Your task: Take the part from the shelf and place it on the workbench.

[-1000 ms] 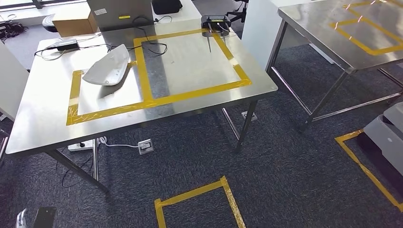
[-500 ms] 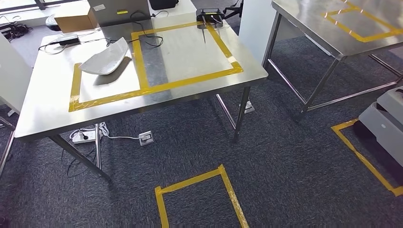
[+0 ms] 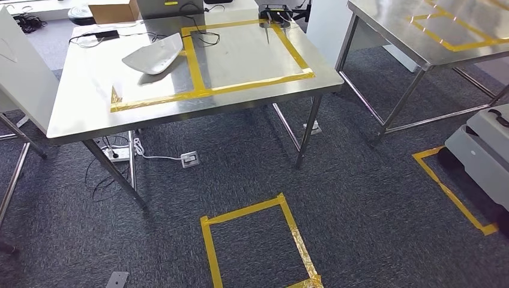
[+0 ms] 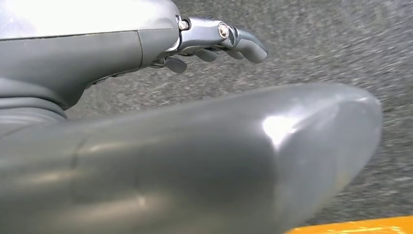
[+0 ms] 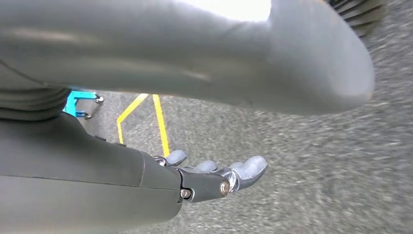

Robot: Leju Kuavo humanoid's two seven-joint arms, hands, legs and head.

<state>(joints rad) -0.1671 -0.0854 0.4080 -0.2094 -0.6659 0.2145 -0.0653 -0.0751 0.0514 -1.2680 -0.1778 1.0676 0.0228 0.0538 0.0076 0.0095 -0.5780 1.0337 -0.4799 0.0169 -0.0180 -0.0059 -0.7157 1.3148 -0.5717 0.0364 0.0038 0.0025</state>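
Dark grey carpet (image 3: 360, 198) with yellow tape outlines (image 3: 255, 240) lies under both arms. Left robot hand (image 4: 214, 46) and right robot hand (image 5: 214, 178) hang over it, fingers loosely spread, holding nothing. White part (image 3: 153, 55) rests on the steel bench (image 3: 78, 102), well apart from either robot hand, beside cables (image 3: 204, 36). Second bench (image 3: 420, 42) stands alongside.

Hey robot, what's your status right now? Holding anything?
Left hand empty, fingers apart; right hand the same, both over carpet. White part lies on the workbench, inside the yellow tape. Nothing in the way.
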